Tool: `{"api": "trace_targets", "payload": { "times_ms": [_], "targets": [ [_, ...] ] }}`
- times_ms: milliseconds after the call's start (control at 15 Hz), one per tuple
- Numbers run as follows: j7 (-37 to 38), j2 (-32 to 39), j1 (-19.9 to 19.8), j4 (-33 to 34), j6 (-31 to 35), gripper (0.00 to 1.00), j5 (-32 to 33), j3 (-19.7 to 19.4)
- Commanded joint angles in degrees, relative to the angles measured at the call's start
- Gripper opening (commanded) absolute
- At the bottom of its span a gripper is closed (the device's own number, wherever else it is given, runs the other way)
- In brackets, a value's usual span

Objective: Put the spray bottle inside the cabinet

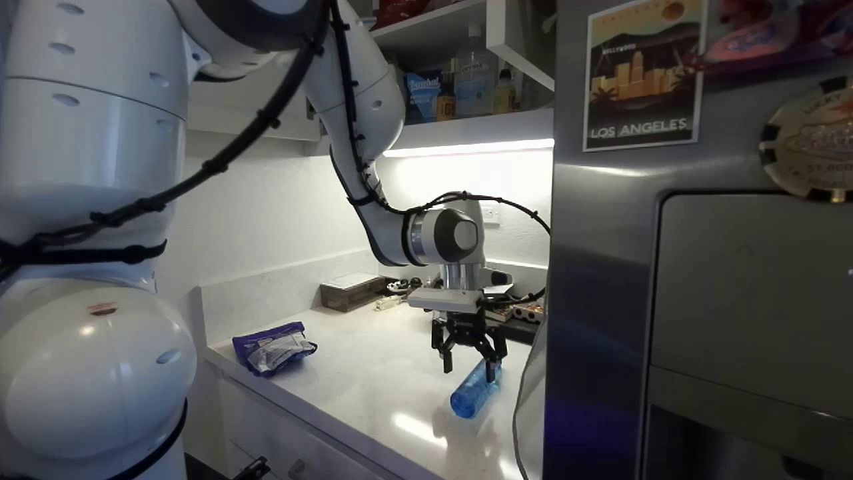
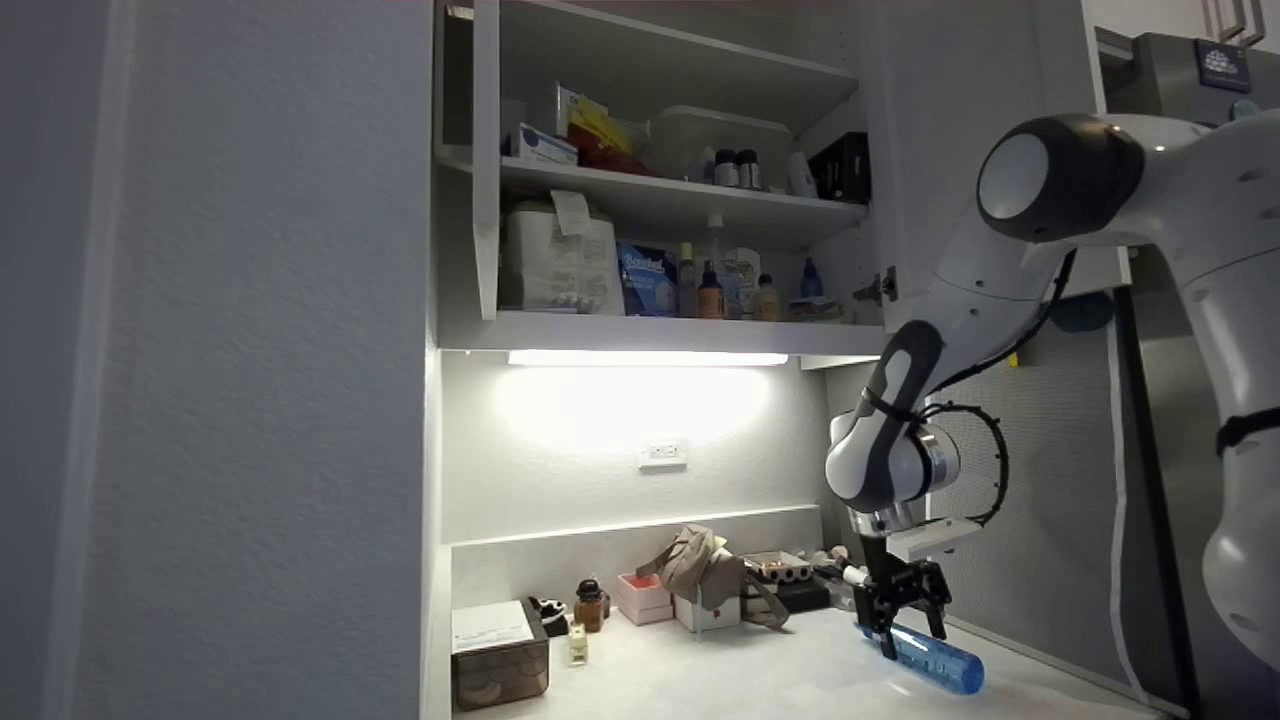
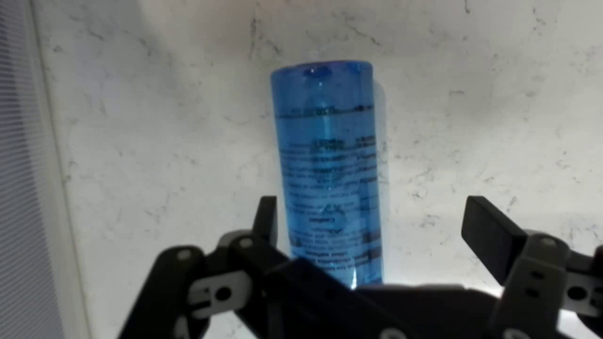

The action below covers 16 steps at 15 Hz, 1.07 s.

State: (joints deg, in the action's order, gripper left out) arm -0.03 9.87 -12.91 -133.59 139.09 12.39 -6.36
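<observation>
The spray bottle is translucent blue and lies on its side on the white counter. It also shows in an exterior view and in the wrist view. Its top end is hidden behind my gripper in the wrist view. My gripper points down over the bottle, open and empty. In the wrist view the gripper has the bottle between its fingers, much nearer the left finger, with a wide gap to the right one. The white cabinet hangs above the counter with its doors open; its shelf edge also shows in an exterior view.
The cabinet's lower shelf holds a blue box, a white drawer unit and several bottles. A steel refrigerator stands close beside the bottle. A purple packet lies on the counter; a brown box and small items line the back.
</observation>
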Motion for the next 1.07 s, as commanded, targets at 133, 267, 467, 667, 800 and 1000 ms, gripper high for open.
{"api": "trace_targets", "payload": {
  "times_ms": [133, 267, 467, 667, 800, 1000],
  "targets": [
    [-6.97, 6.89, 1.06, 8.38, -3.38, 1.0, -3.56, -0.51],
    [-7.55, 7.63, 1.35, 9.99, -4.12, 1.0, -3.14, -0.51],
    [-10.91, 8.29, 0.9, 12.43, -6.31, 1.0, -4.19, -0.05],
    [-16.36, 10.32, 0.04, 15.82, -12.56, 1.0, -6.59, 0.38],
    [-18.28, 11.88, -0.23, 18.07, -16.87, 1.0, -7.09, 0.06],
    [-18.63, 14.36, -0.72, 21.01, -21.23, 1.0, -6.99, -0.2]
  ]
}}
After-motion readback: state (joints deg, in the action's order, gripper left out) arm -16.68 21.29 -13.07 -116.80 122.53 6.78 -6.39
